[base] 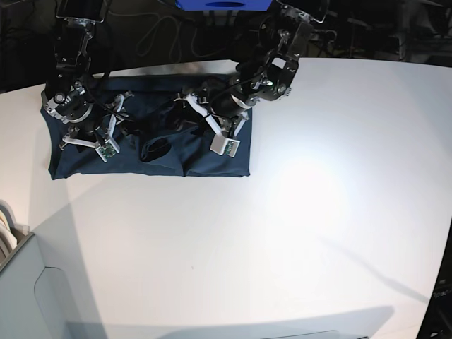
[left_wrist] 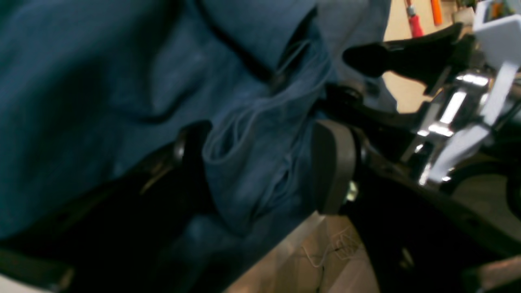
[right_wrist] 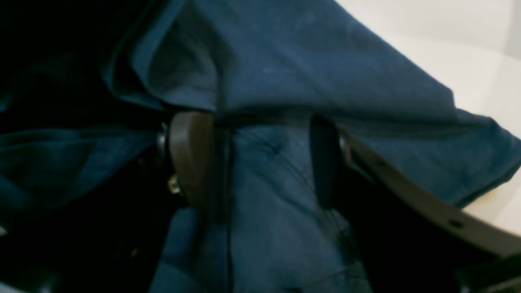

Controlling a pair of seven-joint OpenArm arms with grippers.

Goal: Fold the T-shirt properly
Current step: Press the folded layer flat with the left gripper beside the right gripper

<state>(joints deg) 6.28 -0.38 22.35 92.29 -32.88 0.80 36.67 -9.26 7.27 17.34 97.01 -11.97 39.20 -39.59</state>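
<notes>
- The T-shirt [base: 152,145] is plain dark navy blue, with no print or pattern showing on it.
- It lies on the white worktop at the far left, spread as a wide, roughly rectangular band running left to right.
- Its near edge is fairly straight, and the near corners lie flat.
- The middle is rumpled, with a dark, raised fold.
- In the left wrist view the cloth [left_wrist: 252,162] bunches into soft folds.
- In the right wrist view, layers [right_wrist: 276,183] overlap, with a hemmed edge on top.
</notes>
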